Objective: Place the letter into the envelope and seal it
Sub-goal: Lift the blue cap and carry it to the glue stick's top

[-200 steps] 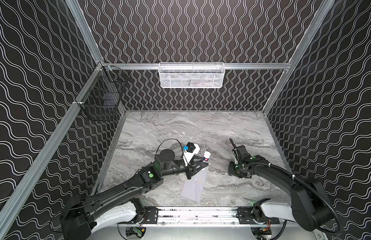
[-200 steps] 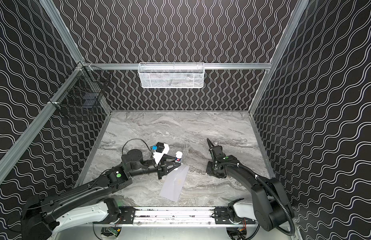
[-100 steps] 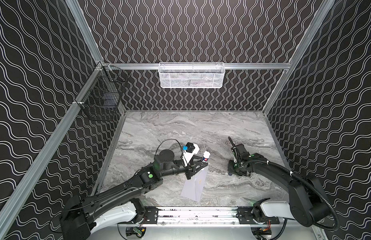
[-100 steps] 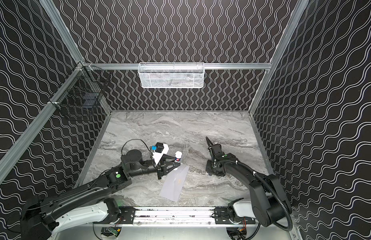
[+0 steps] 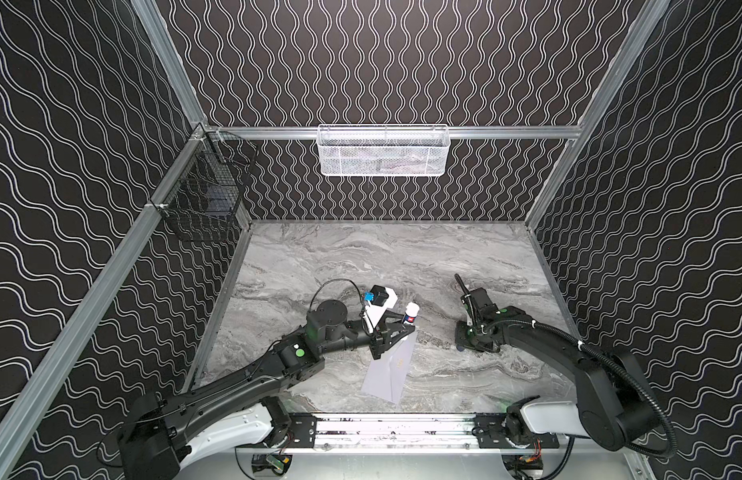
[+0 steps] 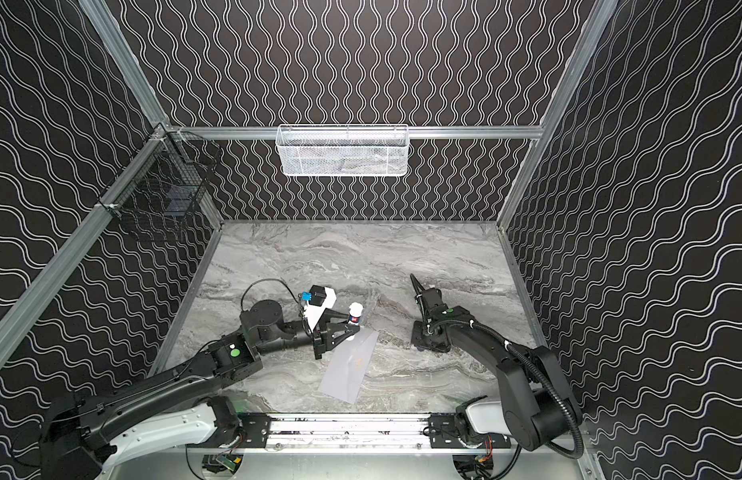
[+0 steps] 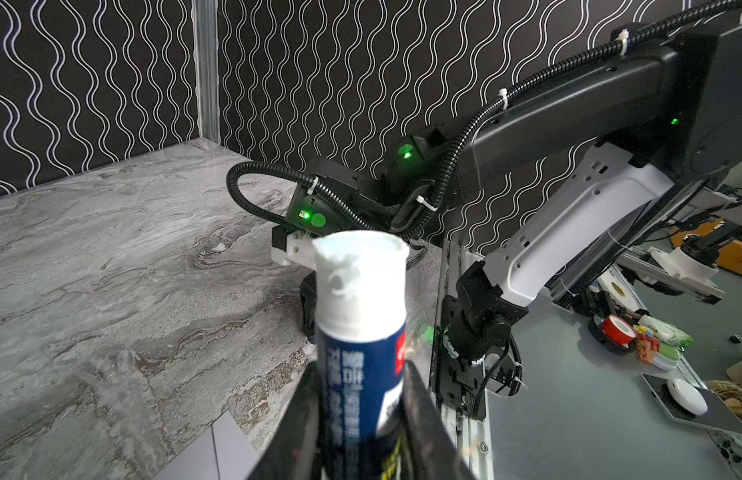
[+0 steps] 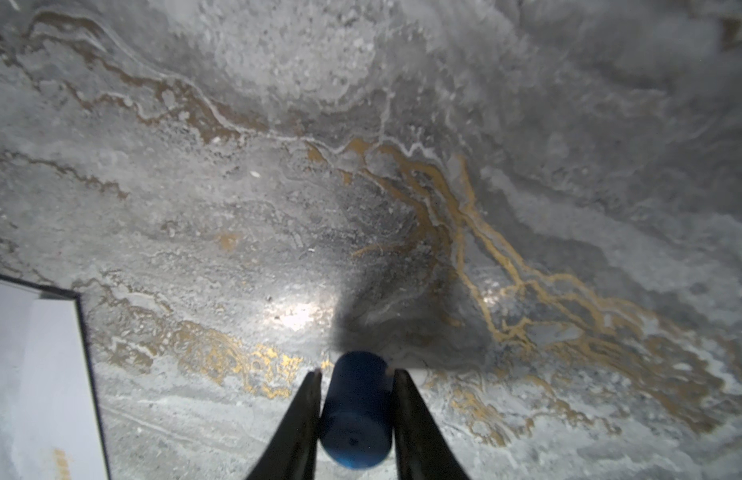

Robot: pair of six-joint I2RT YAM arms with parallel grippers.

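- In both top views the envelope (image 5: 387, 370) lies flat on the tabletop (image 5: 361, 257), close to its front edge. The left pincer (image 5: 406, 329) sits just beside the envelope's far end. It is clamped on an uncapped glue stick (image 5: 410, 316), white end turned away from the envelope.
- The right pincer (image 5: 463, 344) points down at the tabletop, off to the side of the envelope and apart from it. From above its tips are tucked under its own wrist, so its grip can't be read there.
- Left wrist view: the jaws sit narrow around the glue stick's (image 7: 361, 332) blue barrel, with white glue bared at the tip. Only a corner of the envelope (image 7: 213, 451) shows, cut off by the frame.
- Right wrist view: the jaws are closed on a blue cap (image 8: 354, 415). I can't tell whether it is touching the tabletop or just above it. An edge of the envelope (image 8: 36, 374) lies well aside of the cap.
- I'd say gluing is the step in hand. Tip the stick down onto the flap's edge and stroke lightly so the thin paper doesn't drag. The other arm should park the cap and pin the envelope.
- The letter shows nowhere. It is probably inside the envelope, but I can't confirm that. Whether the flap is open or folded is hard to make out.
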